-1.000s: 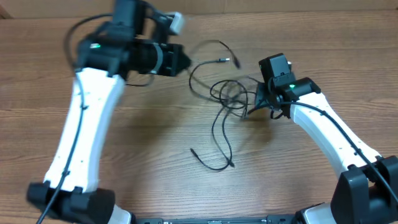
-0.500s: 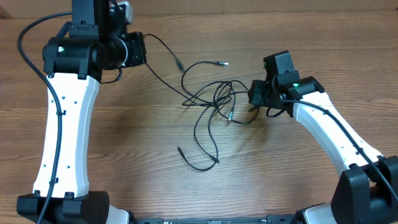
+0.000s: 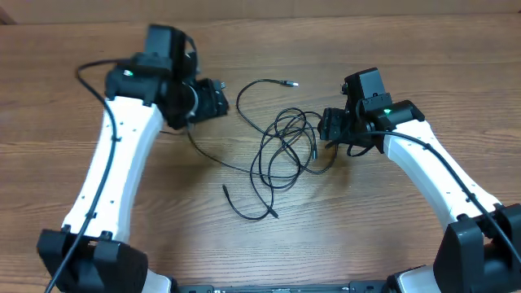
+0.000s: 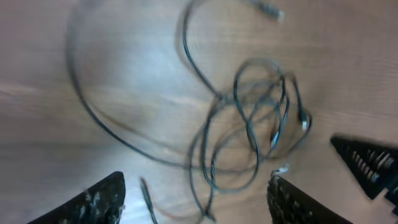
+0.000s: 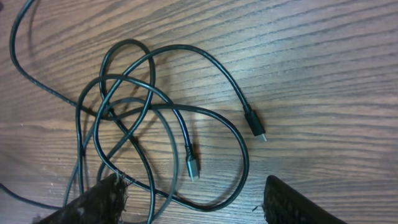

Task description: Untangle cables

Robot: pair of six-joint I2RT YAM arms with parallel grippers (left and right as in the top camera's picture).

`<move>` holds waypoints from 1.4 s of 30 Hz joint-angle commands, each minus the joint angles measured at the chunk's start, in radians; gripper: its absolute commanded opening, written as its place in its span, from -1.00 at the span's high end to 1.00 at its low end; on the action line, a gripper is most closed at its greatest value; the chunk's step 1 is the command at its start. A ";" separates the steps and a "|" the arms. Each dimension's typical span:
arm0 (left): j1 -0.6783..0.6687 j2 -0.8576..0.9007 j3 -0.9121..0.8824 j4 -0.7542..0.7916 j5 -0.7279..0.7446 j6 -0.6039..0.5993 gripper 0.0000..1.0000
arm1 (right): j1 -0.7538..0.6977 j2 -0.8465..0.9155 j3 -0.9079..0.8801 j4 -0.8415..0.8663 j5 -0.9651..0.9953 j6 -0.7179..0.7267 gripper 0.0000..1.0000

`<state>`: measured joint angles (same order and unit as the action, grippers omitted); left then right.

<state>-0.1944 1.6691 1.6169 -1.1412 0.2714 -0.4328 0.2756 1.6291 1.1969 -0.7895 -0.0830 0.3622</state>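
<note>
Cables (image 3: pixel 285 142), loose tangle on counter (image 3: pixel 407 65); my left gripper (image 4: pixel 196 179) and right gripper (image 5: pixel 193 180) flanking cables, both spread.

The overhead camera looks down at a slant on the table (image 3: pixel 407 65) from far above and takes in the whole work area. The left wrist camera looks down from higher up, and its picture is blurred. The right wrist camera sits nearer the wood. All 3 views share the cables (image 3: pixel 285 146) at table centre.
</note>
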 commanded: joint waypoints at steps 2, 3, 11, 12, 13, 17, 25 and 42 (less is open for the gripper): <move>-0.082 0.011 -0.157 0.135 0.056 -0.043 -0.49 | 0.002 0.006 -0.002 -0.002 -0.008 -0.004 -0.43; -0.095 0.011 -0.193 0.184 0.056 -0.042 -0.50 | 0.002 0.006 -0.002 -0.004 -0.008 -0.004 -0.43; -0.186 0.022 -0.455 0.706 -0.035 0.389 -0.61 | 0.002 0.006 -0.002 -0.020 -0.009 -0.004 -0.45; -0.189 0.034 -0.459 0.723 -0.035 0.414 -0.68 | 0.002 0.006 -0.002 -0.021 -0.009 -0.004 -0.45; -0.192 0.050 -0.458 0.732 -0.035 0.428 -0.72 | 0.002 0.006 -0.002 -0.024 -0.009 -0.004 -0.45; -0.193 0.114 -0.448 0.751 -0.035 0.434 -0.76 | 0.002 0.006 -0.002 -0.029 -0.009 -0.004 -0.45; -0.209 0.251 -0.338 0.751 -0.021 0.463 -0.70 | 0.002 0.006 -0.002 -0.029 -0.010 -0.004 -0.45; -0.277 0.429 -0.234 0.728 -0.179 0.459 0.43 | 0.002 0.006 -0.002 -0.028 -0.009 -0.004 -0.45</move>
<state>-0.4683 2.0827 1.3647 -0.3939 0.1284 0.0177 0.2756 1.6299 1.1965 -0.8230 -0.0895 0.3622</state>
